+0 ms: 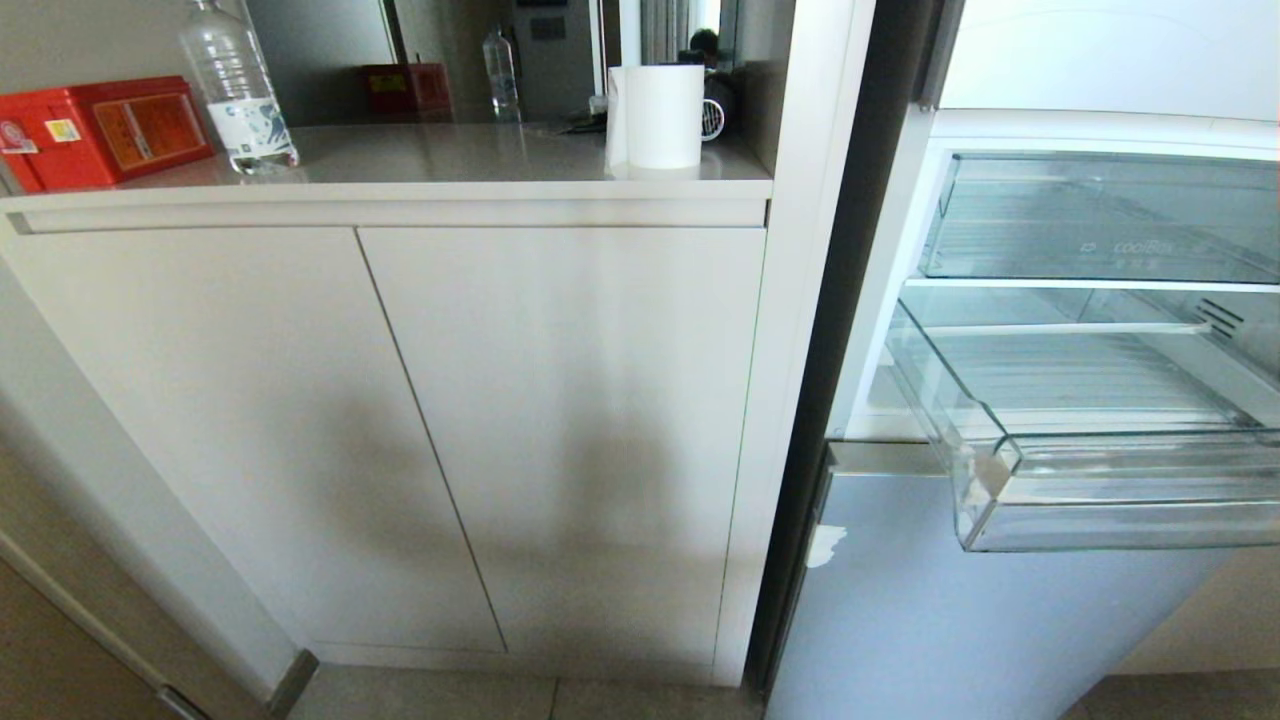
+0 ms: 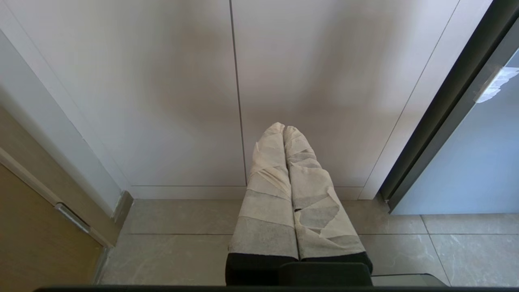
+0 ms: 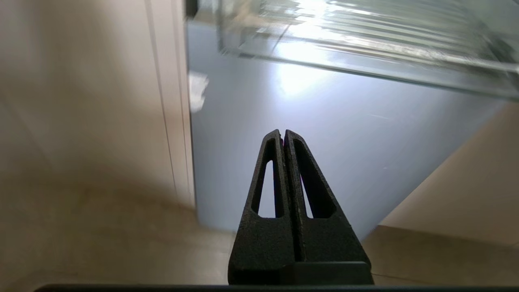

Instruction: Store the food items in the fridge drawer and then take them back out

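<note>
The fridge drawer (image 1: 1120, 520), clear plastic with a ribbed floor, stands pulled out of the open fridge at the right; nothing shows inside it. Its underside (image 3: 365, 44) also shows in the right wrist view. My right gripper (image 3: 282, 133) is shut with nothing in it, low in front of the grey lower fridge door (image 3: 324, 134), below the drawer. My left gripper (image 2: 284, 128), its fingers wrapped in white tape, is shut and empty, facing the cabinet doors above the floor. The food items are out of view. Neither arm shows in the head view.
A lettered clear bin (image 1: 1100, 220) sits on the shelf above the drawer. Left of the fridge is a beige cabinet (image 1: 400, 420); its counter holds a red box (image 1: 100, 130), a water bottle (image 1: 235, 90) and a paper roll (image 1: 660, 115). A grey tiled floor (image 2: 170, 243) lies below.
</note>
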Available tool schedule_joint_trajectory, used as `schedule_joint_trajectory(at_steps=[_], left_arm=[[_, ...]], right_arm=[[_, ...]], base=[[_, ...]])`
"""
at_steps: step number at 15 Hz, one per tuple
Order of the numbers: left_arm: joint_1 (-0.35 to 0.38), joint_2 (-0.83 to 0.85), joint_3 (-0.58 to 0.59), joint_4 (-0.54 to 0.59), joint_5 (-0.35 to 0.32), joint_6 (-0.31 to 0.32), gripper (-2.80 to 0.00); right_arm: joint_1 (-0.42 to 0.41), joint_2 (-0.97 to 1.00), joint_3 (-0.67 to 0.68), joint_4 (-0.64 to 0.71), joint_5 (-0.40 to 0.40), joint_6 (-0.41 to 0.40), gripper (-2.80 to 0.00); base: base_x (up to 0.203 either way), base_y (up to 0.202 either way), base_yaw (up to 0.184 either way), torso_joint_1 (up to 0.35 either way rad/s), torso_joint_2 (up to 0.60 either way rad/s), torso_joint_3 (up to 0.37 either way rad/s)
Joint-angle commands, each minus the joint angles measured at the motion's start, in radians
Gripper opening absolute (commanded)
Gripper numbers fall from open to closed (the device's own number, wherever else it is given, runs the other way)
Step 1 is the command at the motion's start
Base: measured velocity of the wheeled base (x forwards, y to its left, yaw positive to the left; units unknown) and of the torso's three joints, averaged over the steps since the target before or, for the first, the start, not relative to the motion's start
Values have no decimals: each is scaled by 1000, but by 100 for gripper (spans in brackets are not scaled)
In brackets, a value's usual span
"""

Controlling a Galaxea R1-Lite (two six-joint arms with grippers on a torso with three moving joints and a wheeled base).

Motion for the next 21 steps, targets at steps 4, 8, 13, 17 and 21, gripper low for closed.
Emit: schedule_joint_trajectory(at_steps=[4,8,13,17,21], left_arm=[[0,2,0,1,0,0,-280],[0,2,0,1,0,0,-280],[0,2,0,1,0,0,-280],[0,2,0,1,0,0,-280],[0,2,0,1,0,0,-280]], right_arm=[[2,-25,20,-12,-24,78,-280],[2,-25,18,-12,-24,79,-280],[3,-25,18,-13,-27,101,-280],[2,-25,18,-13,-27,102,-280],[2,-25,18,-13,-25,105,-280]], base=[[0,0,0,0,0,0],[-1,1,-69,1,0,1],[-3,7,-174,2,2,-1],[-2,9,-177,2,1,3],[-2,8,-170,1,3,2]])
